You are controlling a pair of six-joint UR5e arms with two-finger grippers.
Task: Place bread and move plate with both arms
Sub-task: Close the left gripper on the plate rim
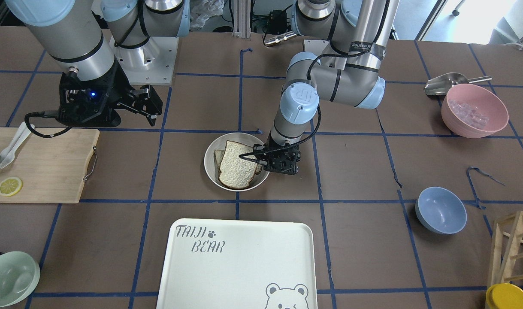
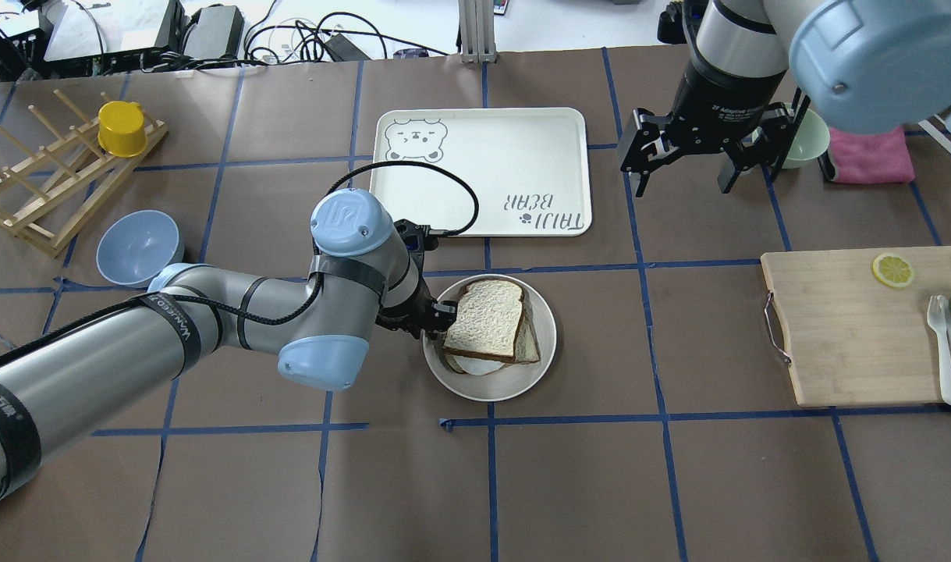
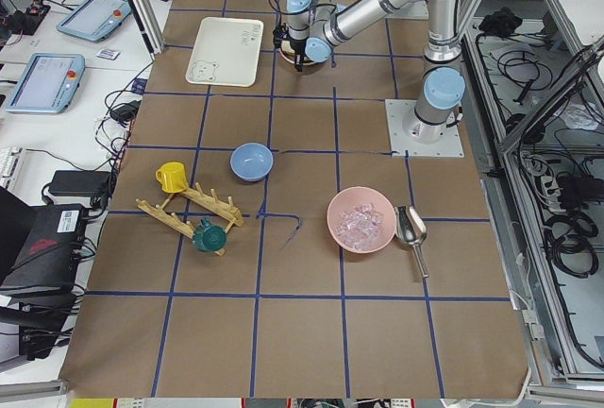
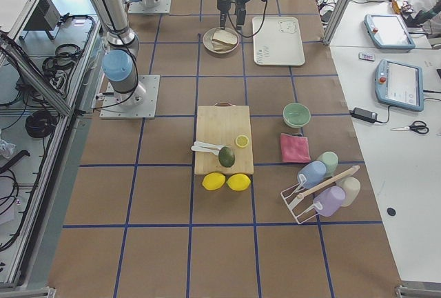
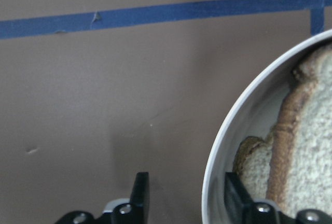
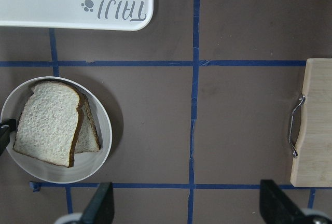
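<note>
The pale bread slice (image 2: 487, 316) lies on top of a darker slice in the round cream plate (image 2: 492, 390) at the table's middle; a bit of white shows under them. They also show in the front view: bread (image 1: 235, 165), plate (image 1: 209, 165). My left gripper (image 2: 441, 321) is low at the plate's left rim and closing on it. In the left wrist view (image 5: 187, 198) one finger is outside the rim (image 5: 210, 182) and one inside, beside the bread (image 5: 306, 151). My right gripper (image 2: 684, 168) is open and empty, held high to the right of the tray; its wrist view shows the plate (image 6: 104, 136) far below.
The white bear-print tray (image 2: 483, 168) lies just beyond the plate. A wooden cutting board (image 2: 849, 328) with a lemon slice, utensils and an avocado is to the right. A blue bowl (image 2: 136, 246) and a wooden rack (image 2: 46, 187) are to the left.
</note>
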